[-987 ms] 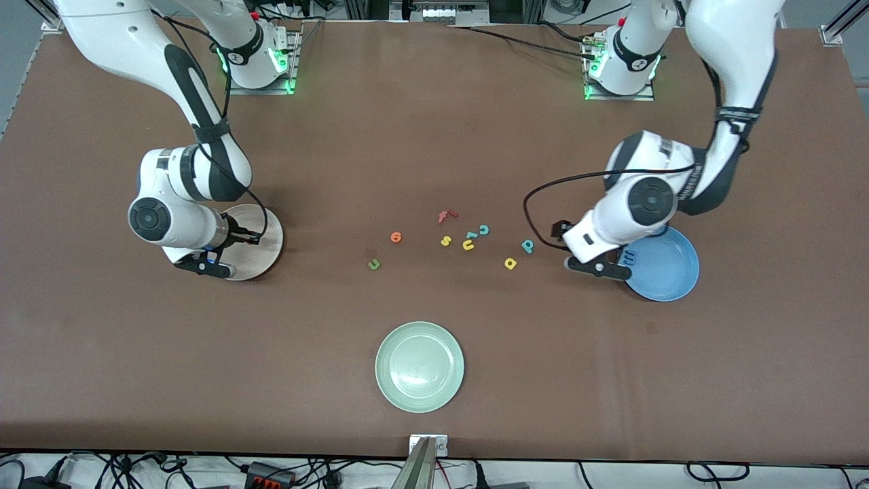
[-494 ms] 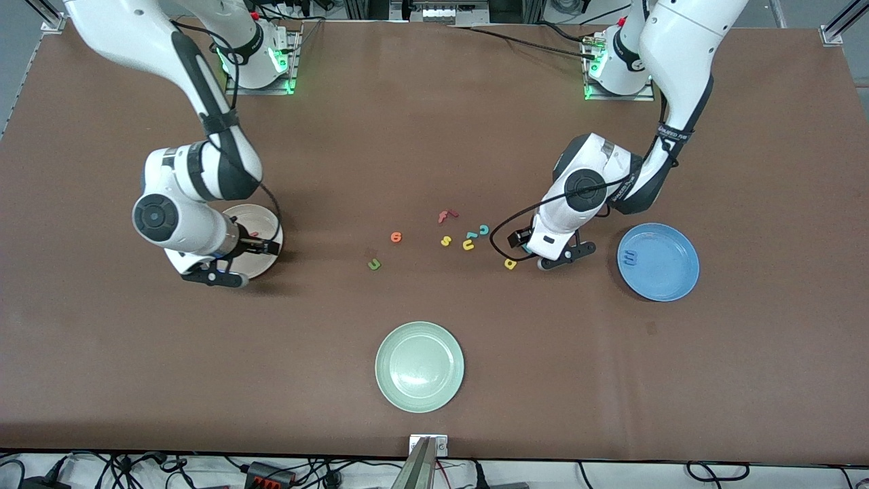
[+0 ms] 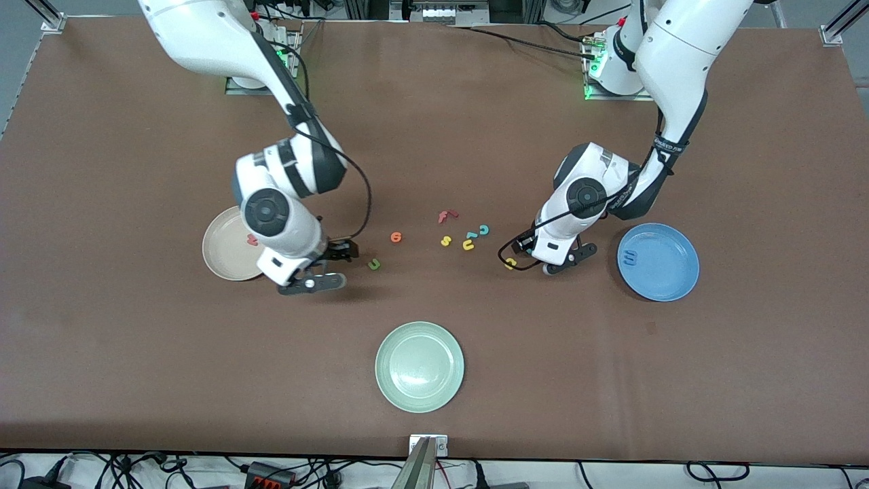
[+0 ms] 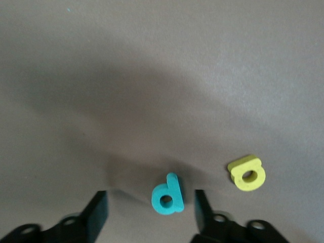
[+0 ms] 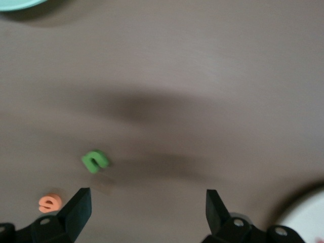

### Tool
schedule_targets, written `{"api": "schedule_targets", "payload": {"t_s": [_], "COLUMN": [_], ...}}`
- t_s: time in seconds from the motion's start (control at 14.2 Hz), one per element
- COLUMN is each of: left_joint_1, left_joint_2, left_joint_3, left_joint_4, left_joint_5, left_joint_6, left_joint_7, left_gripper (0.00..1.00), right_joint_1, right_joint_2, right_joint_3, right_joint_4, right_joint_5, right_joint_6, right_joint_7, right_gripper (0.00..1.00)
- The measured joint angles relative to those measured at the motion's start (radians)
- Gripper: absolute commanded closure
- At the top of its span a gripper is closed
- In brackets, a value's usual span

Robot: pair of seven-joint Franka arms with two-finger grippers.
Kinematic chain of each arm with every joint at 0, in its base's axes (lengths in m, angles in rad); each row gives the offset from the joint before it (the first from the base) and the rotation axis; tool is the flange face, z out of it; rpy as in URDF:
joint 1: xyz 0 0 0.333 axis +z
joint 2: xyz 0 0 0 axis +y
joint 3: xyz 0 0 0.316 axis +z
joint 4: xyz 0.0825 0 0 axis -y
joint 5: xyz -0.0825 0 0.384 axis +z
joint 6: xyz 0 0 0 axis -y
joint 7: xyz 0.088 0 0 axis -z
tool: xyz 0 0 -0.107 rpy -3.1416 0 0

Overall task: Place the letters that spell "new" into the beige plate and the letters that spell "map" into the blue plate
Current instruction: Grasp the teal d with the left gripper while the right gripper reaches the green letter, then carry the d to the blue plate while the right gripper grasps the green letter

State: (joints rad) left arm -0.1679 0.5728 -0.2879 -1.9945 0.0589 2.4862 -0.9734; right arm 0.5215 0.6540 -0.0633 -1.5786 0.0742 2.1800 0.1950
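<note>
My left gripper [image 4: 150, 205] hangs low over the teal p [image 4: 168, 194], open, one finger on each side and neither touching it. The yellow a [image 4: 247, 173] lies just beside the p [image 3: 509, 263]. The blue m [image 3: 630, 257] rests in the blue plate [image 3: 669, 278]. My right gripper [image 3: 313, 280] is open and empty between the beige plate [image 3: 220, 261] and the green n [image 3: 374, 264]. The pinkish-red w [image 3: 252, 239] lies in the beige plate. The orange e [image 3: 396, 237] sits past the n [image 5: 95, 161], toward the middle.
A red f [image 3: 447, 216], yellow s [image 3: 446, 240], yellow u [image 3: 468, 244] and teal c [image 3: 483, 230] are clustered mid-table. A pale green plate [image 3: 419, 367] stands nearer the front camera.
My right gripper opened, left the w in the beige plate and moved toward the green n. My left gripper went from the blue plate to the teal p, and its jaws have narrowed.
</note>
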Motion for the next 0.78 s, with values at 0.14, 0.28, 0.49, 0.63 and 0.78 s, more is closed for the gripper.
{"api": "schedule_targets", "payload": {"t_s": [0.14,0.28,0.49,0.63,0.78], "left_joint_1": [0.003,0.002,0.002,0.002,0.002], "left_joint_2": [0.006,0.013,0.011,0.01,0.009], "left_joint_3": [0.0,0.0,0.0,0.0,0.0], "left_joint_4": [0.0,0.0,0.0,0.0,0.003], "left_joint_5": [0.0,0.0,0.0,0.0,0.002], "left_joint_6": [0.014,0.024,0.023,0.023,0.012], "left_joint_7": [0.0,0.0,-0.001,0.0,0.007], "left_gripper": [0.59,0.71,0.86,0.92,0.92], "right_joint_1": [0.017,0.023,0.049,0.073,0.085], "right_joint_2": [0.052,0.079,0.109,0.128,0.14], "right_joint_3": [0.0,-0.001,0.0,0.0,-0.001], "right_joint_4": [0.045,0.058,0.06,0.061,0.062], "right_joint_5": [0.0,0.0,0.0,0.0,-0.008], "right_joint_6": [0.0,0.001,0.041,0.058,0.071], "right_joint_7": [-0.058,-0.1,-0.119,-0.12,-0.121], "right_gripper": [0.15,0.16,0.2,0.22,0.27]}}
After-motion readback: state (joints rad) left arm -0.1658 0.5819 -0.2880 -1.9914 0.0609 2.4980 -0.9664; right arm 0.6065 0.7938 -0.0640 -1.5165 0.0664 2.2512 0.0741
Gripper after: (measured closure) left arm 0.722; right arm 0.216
